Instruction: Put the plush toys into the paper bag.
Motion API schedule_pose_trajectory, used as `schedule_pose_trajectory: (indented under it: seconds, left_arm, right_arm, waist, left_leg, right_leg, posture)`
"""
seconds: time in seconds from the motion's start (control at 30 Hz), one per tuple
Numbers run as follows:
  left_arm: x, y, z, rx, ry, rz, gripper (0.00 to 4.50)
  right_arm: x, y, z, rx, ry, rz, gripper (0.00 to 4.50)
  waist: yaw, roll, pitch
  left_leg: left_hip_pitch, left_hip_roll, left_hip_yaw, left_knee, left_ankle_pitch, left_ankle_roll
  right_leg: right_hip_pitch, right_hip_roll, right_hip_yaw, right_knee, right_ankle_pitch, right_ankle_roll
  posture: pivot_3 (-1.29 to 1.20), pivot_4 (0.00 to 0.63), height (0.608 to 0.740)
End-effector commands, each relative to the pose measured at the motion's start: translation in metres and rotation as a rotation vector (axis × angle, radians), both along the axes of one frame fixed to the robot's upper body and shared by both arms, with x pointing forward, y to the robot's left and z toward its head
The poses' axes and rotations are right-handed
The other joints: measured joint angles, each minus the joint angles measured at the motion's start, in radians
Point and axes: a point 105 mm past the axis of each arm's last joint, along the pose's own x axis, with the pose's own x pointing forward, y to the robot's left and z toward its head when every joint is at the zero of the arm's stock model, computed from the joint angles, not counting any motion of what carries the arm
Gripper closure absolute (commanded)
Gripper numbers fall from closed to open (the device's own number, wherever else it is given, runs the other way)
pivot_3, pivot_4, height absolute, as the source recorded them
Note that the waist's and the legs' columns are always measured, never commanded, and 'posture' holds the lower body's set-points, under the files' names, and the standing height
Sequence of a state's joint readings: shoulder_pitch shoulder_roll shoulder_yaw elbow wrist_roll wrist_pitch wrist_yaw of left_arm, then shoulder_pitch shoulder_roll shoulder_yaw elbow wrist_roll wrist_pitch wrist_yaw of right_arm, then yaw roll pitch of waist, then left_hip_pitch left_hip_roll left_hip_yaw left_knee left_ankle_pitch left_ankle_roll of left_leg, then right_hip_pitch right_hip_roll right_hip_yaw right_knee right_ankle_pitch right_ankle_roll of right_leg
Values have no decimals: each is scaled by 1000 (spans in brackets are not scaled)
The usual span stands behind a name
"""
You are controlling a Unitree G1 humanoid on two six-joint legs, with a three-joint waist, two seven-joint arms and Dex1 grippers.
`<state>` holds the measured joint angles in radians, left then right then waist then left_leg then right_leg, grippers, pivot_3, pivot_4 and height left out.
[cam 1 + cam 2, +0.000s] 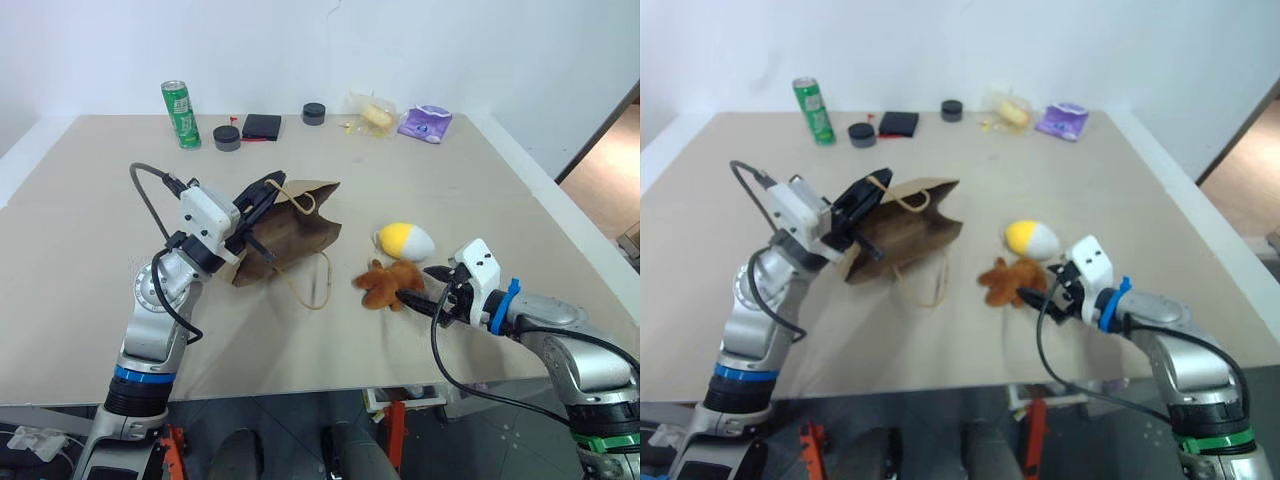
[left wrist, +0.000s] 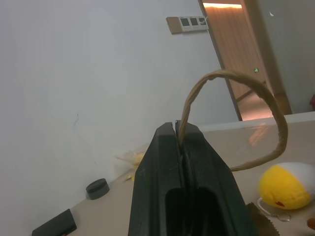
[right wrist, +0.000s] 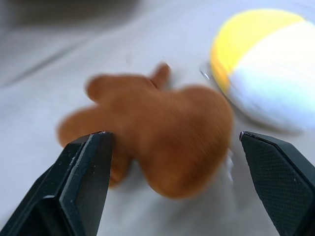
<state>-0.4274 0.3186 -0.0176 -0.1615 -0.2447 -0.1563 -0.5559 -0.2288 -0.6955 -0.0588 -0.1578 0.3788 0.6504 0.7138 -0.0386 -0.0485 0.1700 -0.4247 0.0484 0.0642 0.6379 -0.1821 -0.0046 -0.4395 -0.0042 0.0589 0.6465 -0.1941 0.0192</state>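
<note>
Table point(image 1: 80, 230) first: a broad beige top set against a plain white wall, with a strip of wood-toned floor and a doorway off to the right. Along its far edge, from left to right, stand a green can point(image 1: 181, 114), a black round lid point(image 1: 227, 138), a flat black box point(image 1: 261, 126), a second black lid point(image 1: 314, 113), a clear packet of yellow items point(image 1: 372, 115) and a purple pouch point(image 1: 425, 123).

Nearer, on the left, the left gripper point(image 1: 262, 203) is clamped tight on a twine handle point(image 2: 236, 83) of the paper bag point(image 1: 295, 235), fingers fully together with the cord pinched between them. The bag stands on the table with its mouth open upward, and its other handle loops loose in front.

Just right of the bag lie both toys, outside it: the yellow and white egg toy point(image 1: 405, 240) and, touching or almost touching its near side, the brown furry toy point(image 1: 388, 285). The right gripper point(image 1: 428, 290) sits low beside the brown toy with its fingers spread wide and the toy between them, not yet gripped; one fingertip point(image 3: 88, 162) looks close to the fur, though contact is hard to judge.
</note>
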Motion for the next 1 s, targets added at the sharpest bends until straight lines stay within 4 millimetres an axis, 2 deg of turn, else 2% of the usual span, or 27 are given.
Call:
schedule_pose_trajectory:
  seconds: [0.03, 0.07, 0.13, 0.17, 0.2, 0.23, 0.3, 0.37, 0.5, 0.57, 0.63, 0.7, 0.77, 0.87, 1.0]
  left_arm:
    - [-5, -2, 13, -15, -56, -20, 4500]
    - [-4, -2, 13, -15, -56, -21, 4500]
    - [-4, -2, 13, -15, -56, -22, 4500]
    - [-4, -3, 13, -16, -55, -22, 4500]
    - [-4, -3, 13, -16, -55, -22, 4500]
    - [-4, -3, 13, -16, -55, -22, 4500]
    - [-3, -3, 13, -16, -54, -22, 4500]
    - [-2, -3, 13, -17, -53, -22, 4500]
    - [0, -4, 13, -24, -46, -20, 4500]
    - [1, -5, 13, -26, -44, -20, 4500]
    - [2, -6, 13, -29, -44, -21, 4500]
    - [2, -6, 14, -38, -45, -18, 4500]
    - [2, -6, 16, -43, -48, -15, 4500]
    - [2, -5, 17, -51, -51, -7, 4500]
    - [2, -4, 19, -59, -52, 2, 4500]
  right_arm:
    - [6, 4, 9, 49, -59, -15, 1257]
    - [6, 4, 12, 59, -68, -15, 1678]
    - [6, 4, 19, 85, -88, -11, 1952]
    - [5, 4, 24, 99, -100, -7, 2430]
    - [4, 5, 29, 112, -114, 4, 2572]
    - [3, 6, 35, 132, -127, 15, 3046]
    - [0, 9, 47, 160, -153, 40, 3712]
    - [-4, 13, 69, 210, -197, 75, 4459]
    - [-14, 45, 117, 316, -278, 207, 4492]
    - [-14, 65, 127, 334, -283, 252, 4492]
    - [-11, 86, 125, 305, -264, 276, 4492]
    - [-6, 117, 119, 319, -227, 314, 4492]
    - [-2, 137, 111, 315, -197, 327, 4492]
    - [10, 161, 93, 278, -158, 317, 4492]
    - [27, 180, 81, 248, -147, 284, 4492]
  waist:
    - [0, 0, 0]
    - [0, 0, 0]
    - [0, 0, 0]
    - [0, 0, 0]
    - [1, 0, 0]
    - [1, 0, 0]
    - [1, 0, 0]
    - [1, 0, 0]
    - [-4, 0, 0]
    - [-7, 0, 0]
    - [-7, 0, 0]
    - [-7, 0, 0]
    - [-8, 0, 0]
    - [-7, 0, 0]
    - [-6, 0, 0]
  left_leg:
    - [0, 0, 0, 0, 0, 0]
    - [0, 0, 0, 0, 0, 0]
    - [0, 0, 0, 0, 0, 0]
    - [0, 0, 0, 0, 0, 0]
    - [0, 0, 0, 0, 0, 0]
    - [0, 0, 0, 0, 0, 0]
    - [0, 0, 0, 0, 0, 0]
    - [0, 0, 0, 0, 0, 0]
    - [0, 0, 0, 0, 0, 0]
    - [0, 0, -1, 0, 0, 0]
    - [0, 1, -2, 0, 0, 0]
    - [0, 1, -2, 0, 0, 0]
    - [0, 1, -1, -1, 0, 0]
    - [-2, 1, -2, -1, 0, 0]
    - [-4, 0, -2, -1, 0, 0]
  right_leg:
    - [0, 0, 0, 0, 0, 0]
    - [0, 0, 0, 0, 0, 0]
    - [0, 0, 0, 0, 0, 0]
    - [0, 0, 0, 0, 0, 0]
    - [0, 0, 0, 0, 0, 0]
    - [0, 0, 0, 0, 0, 0]
    - [0, 0, 0, 0, 0, 0]
    - [0, 0, 0, 0, 0, 1]
    - [0, 0, 0, 0, 0, 1]
    - [0, 1, 0, 0, 1, 0]
    - [0, 2, 0, 0, 1, 0]
    - [0, 2, -1, 0, 0, -1]
    - [-1, 2, 0, 0, 0, -1]
    - [-2, 1, 0, 0, 1, 2]
    - [-2, 0, -1, 0, 2, 4]
  posture:
    - [0, 150, 740]
    - [0, 150, 740]
    - [0, 150, 740]
    - [0, 150, 740]
    - [0, 150, 740]
    - [0, 150, 740]
    - [0, 150, 740]
    - [0, 150, 740]
    - [0, 150, 740]
    - [0, 150, 740]
    - [0, 150, 740]
    - [0, 150, 740]
    - [0, 150, 740]
    - [0, 150, 740]
    - [0, 150, 740]
